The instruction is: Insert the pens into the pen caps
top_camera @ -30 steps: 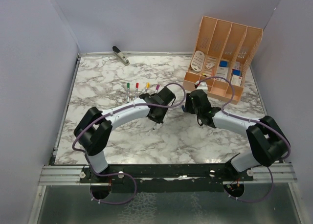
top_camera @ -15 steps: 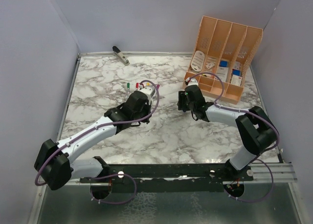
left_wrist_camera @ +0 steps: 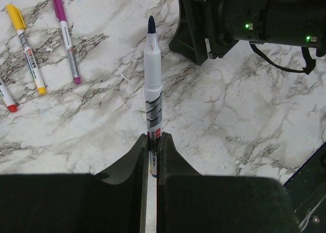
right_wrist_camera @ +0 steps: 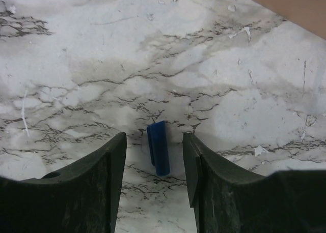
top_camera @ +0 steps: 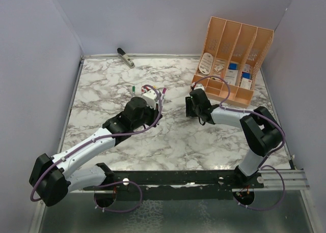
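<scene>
My left pincer (left_wrist_camera: pixel 151 141) clamped on an uncapped blue-tipped pen (left_wrist_camera: pixel 152 80), tip toward twelve o'clock, my right pincer (right_wrist_camera: pixel 155 156) half spread astride the blue cap (right_wrist_camera: pixel 159 147), cap lying free on the desk (right_wrist_camera: pixel 76 65)

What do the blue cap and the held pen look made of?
Blue cap: probably plastic, opaque, smooth with a slight sheen. Pen in the left gripper: probably a plastic barrel, glossy white with a printed label; dark tip possibly felt, unclear.
</scene>
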Robot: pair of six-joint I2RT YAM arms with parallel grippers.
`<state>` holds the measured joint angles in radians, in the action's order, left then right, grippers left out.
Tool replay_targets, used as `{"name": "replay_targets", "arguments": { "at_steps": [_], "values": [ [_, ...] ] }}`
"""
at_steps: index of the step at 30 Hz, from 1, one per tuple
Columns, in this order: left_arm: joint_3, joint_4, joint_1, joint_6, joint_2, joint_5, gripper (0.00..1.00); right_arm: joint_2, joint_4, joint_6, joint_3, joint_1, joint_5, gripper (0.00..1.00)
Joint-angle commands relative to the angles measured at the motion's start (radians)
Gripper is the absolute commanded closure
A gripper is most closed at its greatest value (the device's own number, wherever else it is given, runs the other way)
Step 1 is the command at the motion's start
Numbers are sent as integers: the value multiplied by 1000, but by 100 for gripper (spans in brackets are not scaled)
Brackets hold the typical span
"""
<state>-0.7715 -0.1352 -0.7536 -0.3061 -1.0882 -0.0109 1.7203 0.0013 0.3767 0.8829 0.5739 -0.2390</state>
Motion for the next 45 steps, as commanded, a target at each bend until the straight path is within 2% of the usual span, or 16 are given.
{"name": "replay_targets", "arguments": {
  "at_steps": [1, 10, 15, 21, 28, 33, 39, 45],
  "values": [
    [5, 56, 4, 24, 29, -30, 100, 19, -40, 24, 16, -3, -39, 53],
    [-2, 50, 5, 23, 35, -17, 100, 36, -58, 37, 7, -3, -39, 62],
    [-5, 45, 5, 20, 34, -6, 100, 60, -89, 46, 23, -3, -40, 75],
    [-17, 42, 10, 36, 27, 0, 100, 60, -126, 58, 27, -3, -36, 98],
    [-43, 79, 15, 64, -16, -22, 100, 26, -132, 35, 70, -3, -27, 99],
    [-43, 179, 20, 64, -36, -89, 100, -87, -65, 16, 109, -3, 30, 99],
    [-6, 298, 22, 52, -32, -163, 100, -267, 102, 7, 98, -4, 163, 98],
    [51, 410, 22, 36, -24, -327, 100, -419, 359, 20, -3, -4, 252, 99]
  ]
}}
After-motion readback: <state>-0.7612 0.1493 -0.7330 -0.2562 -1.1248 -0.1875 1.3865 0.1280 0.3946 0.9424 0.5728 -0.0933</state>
